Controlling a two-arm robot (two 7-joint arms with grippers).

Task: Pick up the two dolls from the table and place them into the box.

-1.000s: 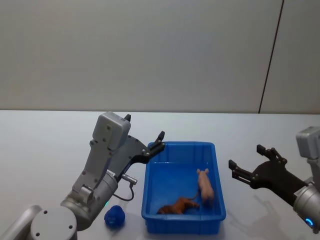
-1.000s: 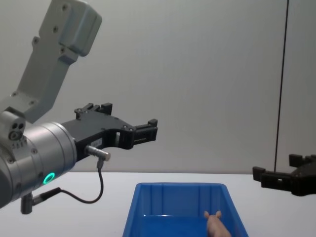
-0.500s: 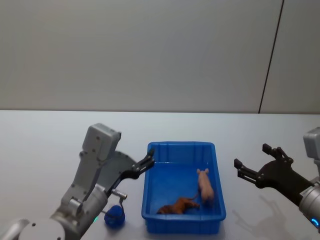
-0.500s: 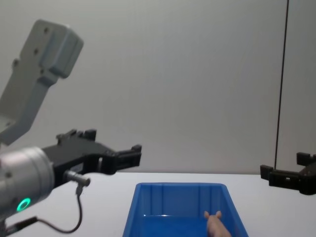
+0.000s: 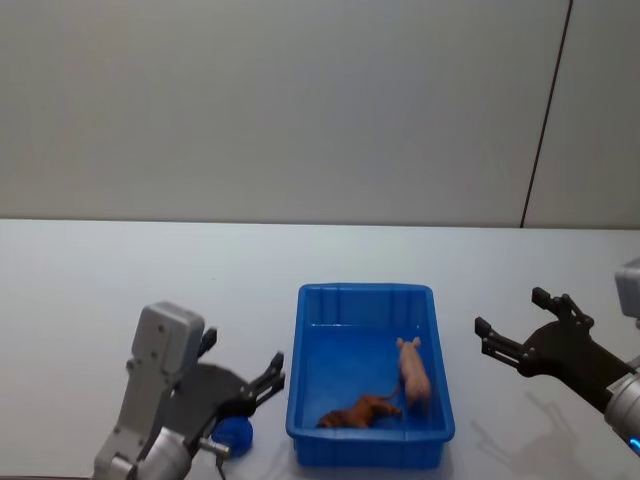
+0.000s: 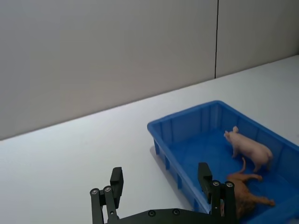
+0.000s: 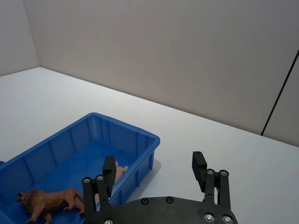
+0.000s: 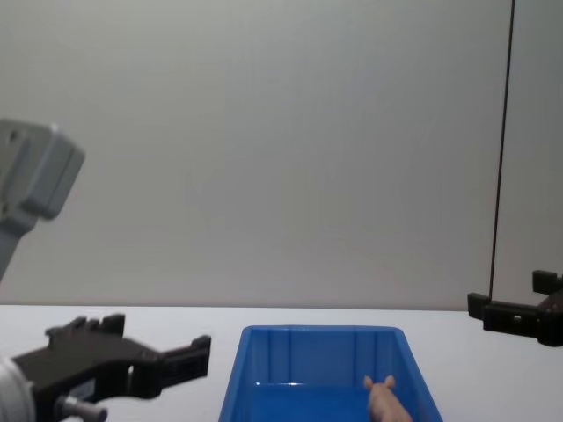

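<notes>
The left gripper (image 5: 262, 385), jaws spread, is descending beside the bright-blue plastic box (image 5: 367, 296) toward the fuzzy dark-blue ball doll (image 5: 234, 433) on the white desk (image 5: 80, 290). The pale pink pig doll (image 5: 413, 372) is already lying inside the box. The right gripper (image 5: 512, 330), jaws apart, is holding still.

Your left gripper (image 5: 243, 381) hangs spread above the blue ball (image 5: 234, 433); the box (image 5: 366, 296) wall blocks at 3 o'clock.

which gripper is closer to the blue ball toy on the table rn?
Left. The left gripper, fingers open, hangs just above the blue ball toy, which lies on the table left of the box. The right gripper, also open, is to the right of the box.
</notes>
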